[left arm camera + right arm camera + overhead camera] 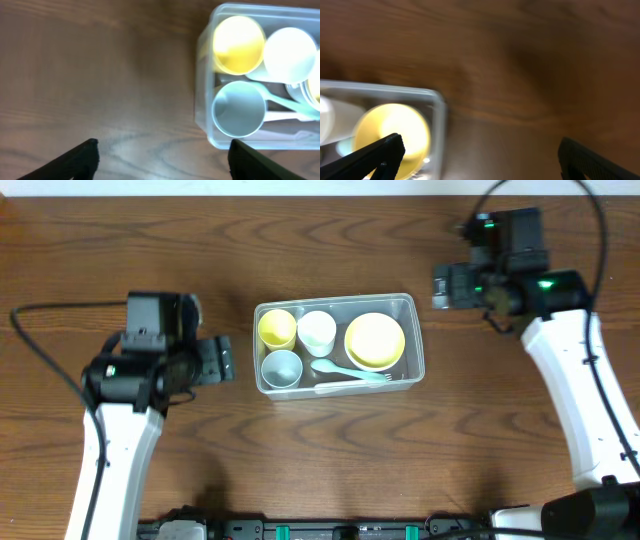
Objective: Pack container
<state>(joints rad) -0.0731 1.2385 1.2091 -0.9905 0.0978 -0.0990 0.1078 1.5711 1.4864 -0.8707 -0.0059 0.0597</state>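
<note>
The clear container (412, 302) sits at the table's middle. It holds a yellow cup (277, 328), a white cup (317, 332), a pale-blue cup (281, 368), a yellow bowl (375, 340) and a pale-green fork (352, 373). My left gripper (225, 359) is open and empty, just left of the container. In the left wrist view its fingers (162, 160) frame bare wood beside the container (202, 100). My right gripper (442, 286) is open and empty, just beyond the container's far right corner. The right wrist view shows its fingers (480, 155) by the container's corner (439, 107) and the yellow bowl (395, 132).
The dark wooden table (320, 460) surrounds the container. Black cables run at the far left (40, 350) and upper right (600, 220). The arms' bases sit along the front edge (320, 530).
</note>
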